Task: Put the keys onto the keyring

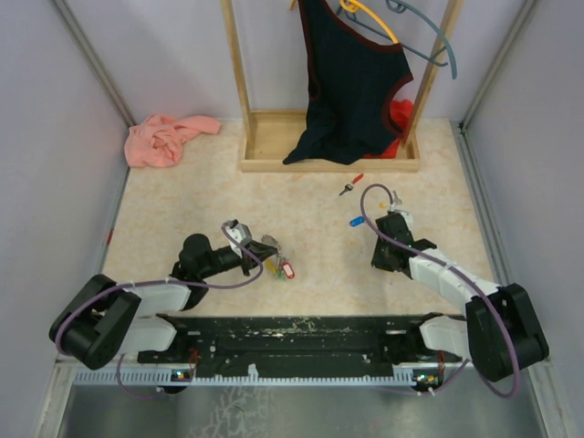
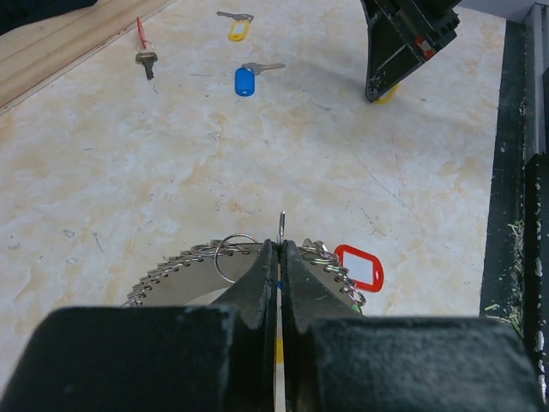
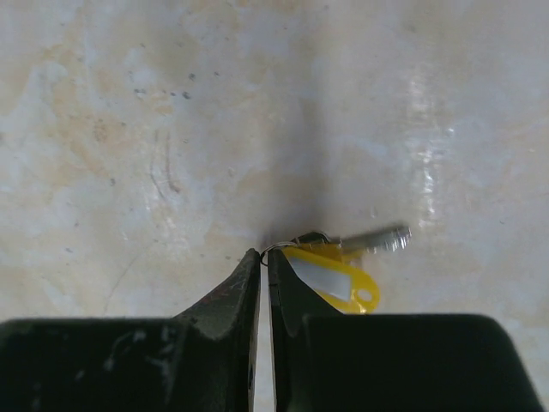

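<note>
Yellow-tagged key point(image 3: 343, 276) sits half hidden behind the right gripper point(image 3: 264, 256).

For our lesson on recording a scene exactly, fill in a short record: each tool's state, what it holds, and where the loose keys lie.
left tool: shut on the keyring
right tool: closed at the small ring of a yellow key, low on the table
loose keys: blue key, red key, second yellow key, lying apart on the table
on keyring: red tag
</note>
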Action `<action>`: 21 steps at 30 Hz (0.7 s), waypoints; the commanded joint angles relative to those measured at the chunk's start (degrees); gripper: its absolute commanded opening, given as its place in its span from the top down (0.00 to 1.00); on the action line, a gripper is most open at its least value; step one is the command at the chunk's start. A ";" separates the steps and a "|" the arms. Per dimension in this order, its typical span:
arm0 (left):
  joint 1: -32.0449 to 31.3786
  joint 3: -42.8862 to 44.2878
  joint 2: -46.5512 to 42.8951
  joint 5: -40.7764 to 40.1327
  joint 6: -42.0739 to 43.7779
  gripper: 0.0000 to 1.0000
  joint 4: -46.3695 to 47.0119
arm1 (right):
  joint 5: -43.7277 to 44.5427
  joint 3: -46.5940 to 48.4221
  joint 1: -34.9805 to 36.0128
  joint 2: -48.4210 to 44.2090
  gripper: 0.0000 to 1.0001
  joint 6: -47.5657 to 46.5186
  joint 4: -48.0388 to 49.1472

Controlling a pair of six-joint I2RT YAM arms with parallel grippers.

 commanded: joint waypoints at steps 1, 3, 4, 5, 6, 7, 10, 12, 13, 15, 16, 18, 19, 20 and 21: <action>0.23 1.93 -0.51 1.41 0.59 0.99 0.44 | -7.05 3.28 -0.49 2.36 0.92 2.14 7.77; 0.24 1.95 -0.70 1.43 0.68 0.99 0.26 | -9.23 4.28 -0.45 4.09 0.91 2.76 11.36; 0.23 2.01 -0.80 1.39 0.62 0.99 0.16 | -10.15 4.82 -0.49 5.05 0.91 3.00 12.99; 0.24 2.02 -0.83 1.30 0.67 0.99 0.11 | -10.86 5.60 -0.47 5.99 0.90 3.26 14.31; 0.18 2.02 -0.91 1.19 0.68 0.99 -0.03 | -11.47 6.33 -0.49 7.11 0.89 3.39 15.45; 0.21 2.07 -0.97 1.10 0.75 0.99 -0.13 | -12.03 7.07 -0.48 7.78 0.88 3.51 16.72; 0.23 2.02 -1.11 1.08 0.76 0.99 -0.23 | -13.30 8.78 -0.41 8.46 0.82 3.16 18.93; 0.24 2.02 -1.27 1.08 0.74 0.99 -0.32 | -12.98 9.93 -0.42 8.18 0.75 1.94 17.69; 0.22 2.02 -1.29 1.08 0.76 0.99 -0.37 | -12.20 10.38 -0.48 7.72 0.72 0.96 16.50; 0.25 2.02 -1.43 1.16 0.75 0.99 -0.46 | -9.81 10.65 -0.54 6.55 0.66 -0.84 13.50; 0.26 2.02 -1.40 1.24 0.76 0.99 -0.51 | -8.63 10.52 -0.74 5.95 0.63 -1.82 12.12; 0.30 2.07 -1.34 1.56 0.67 0.99 -0.44 | -7.97 9.57 -2.31 4.59 0.55 -3.19 9.86; 0.32 2.15 -1.30 1.71 0.68 0.99 -0.45 | -8.14 8.92 -3.41 4.04 0.52 -3.82 9.24; 0.24 2.19 -1.26 1.97 0.63 0.99 -0.51 | -8.54 7.98 -4.58 3.45 0.49 -4.37 8.69; 0.31 2.27 -1.15 2.10 0.59 0.99 -0.56 | -9.21 7.34 -5.77 3.02 0.47 -4.85 8.30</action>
